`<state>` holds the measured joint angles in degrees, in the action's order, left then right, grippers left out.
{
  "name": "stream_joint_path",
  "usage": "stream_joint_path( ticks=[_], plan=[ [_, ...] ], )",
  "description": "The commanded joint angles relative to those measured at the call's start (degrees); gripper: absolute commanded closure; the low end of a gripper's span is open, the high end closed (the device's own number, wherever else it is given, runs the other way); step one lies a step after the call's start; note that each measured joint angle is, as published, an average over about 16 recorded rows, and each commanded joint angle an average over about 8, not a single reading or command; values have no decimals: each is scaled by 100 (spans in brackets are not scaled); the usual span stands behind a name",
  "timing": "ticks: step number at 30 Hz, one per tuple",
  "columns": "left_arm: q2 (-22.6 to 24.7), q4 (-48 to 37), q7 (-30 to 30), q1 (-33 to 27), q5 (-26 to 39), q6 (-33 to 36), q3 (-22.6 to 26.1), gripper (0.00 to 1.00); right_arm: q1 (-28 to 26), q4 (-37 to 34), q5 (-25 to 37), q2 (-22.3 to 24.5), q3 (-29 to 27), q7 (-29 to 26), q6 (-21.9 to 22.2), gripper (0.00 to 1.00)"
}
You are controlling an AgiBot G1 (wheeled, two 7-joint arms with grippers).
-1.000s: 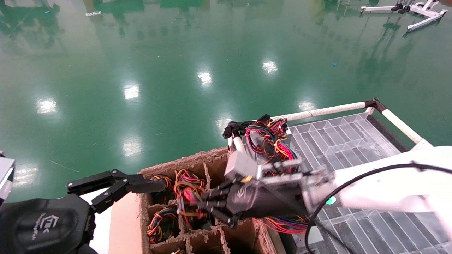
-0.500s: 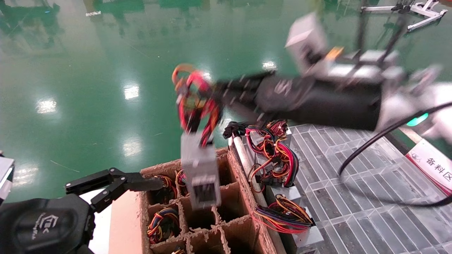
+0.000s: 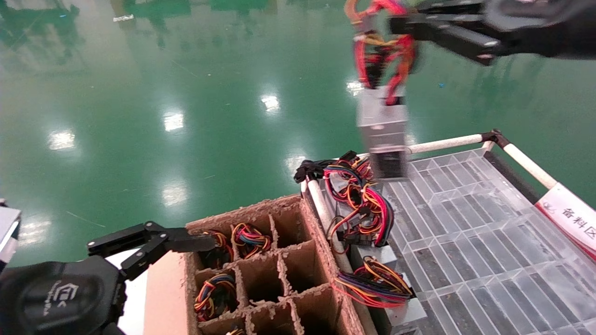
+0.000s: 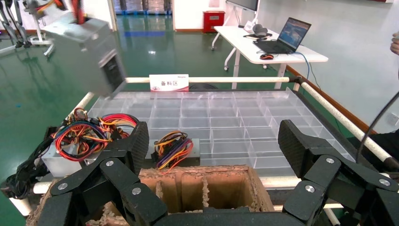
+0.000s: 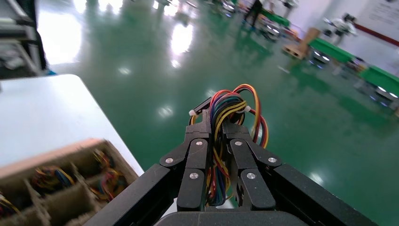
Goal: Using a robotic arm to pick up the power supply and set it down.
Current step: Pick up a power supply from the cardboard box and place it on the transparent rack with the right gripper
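The power supply (image 3: 382, 132), a silver-grey metal box with a dark end face, hangs in the air from its red, yellow and orange wire bundle (image 3: 381, 44). My right gripper (image 3: 396, 21) reaches in from the top right and is shut on those wires. The box dangles above the far left corner of the clear tray (image 3: 470, 218). In the right wrist view the coloured wires (image 5: 217, 141) run between the closed fingers of the right gripper (image 5: 215, 123), and the box itself is hidden. The left wrist view shows the box (image 4: 87, 47) high up. My left gripper (image 4: 214, 146) stays open and empty over the cardboard box's left edge.
A cardboard box (image 3: 279, 267) with divider cells holds several wire bundles. Three other power supplies (image 3: 361, 209) (image 3: 379, 284) lie along the left side of the clear compartment tray. White rails (image 3: 442, 144) frame the tray, with a sign (image 3: 568, 218) on the right. Green floor lies beyond.
My right gripper has lifted the power supply by its wires out of a cardboard cell, up and to the right over the tray's far corner. The left arm has not moved.
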<state>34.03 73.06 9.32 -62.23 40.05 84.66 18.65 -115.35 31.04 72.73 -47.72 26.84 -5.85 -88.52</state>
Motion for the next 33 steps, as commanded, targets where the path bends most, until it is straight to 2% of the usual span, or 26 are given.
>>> stream_joint_path(
  ticks=[1, 7, 14, 25, 33],
  plan=[
    [0, 0, 0, 0, 0, 0, 0, 0, -237, -345, 150, 92, 64, 175, -112, 100],
    [0, 0, -1, 0, -1, 0, 1, 0, -488, -1061, 585, 297, 371, 712, -139, 100],
    [-1, 0, -1, -1, -2, -1, 2, 0, -347, -1727, 931, 293, 642, 1286, 20, 100],
    [-2, 0, -2, -1, -3, -2, 4, 0, -37, -2331, 1238, -284, 829, 2152, 968, 100],
    [-2, 0, -3, -1, -3, -2, 5, 0, -108, -2448, 1447, -677, 981, 2753, 956, 100]
  ],
)
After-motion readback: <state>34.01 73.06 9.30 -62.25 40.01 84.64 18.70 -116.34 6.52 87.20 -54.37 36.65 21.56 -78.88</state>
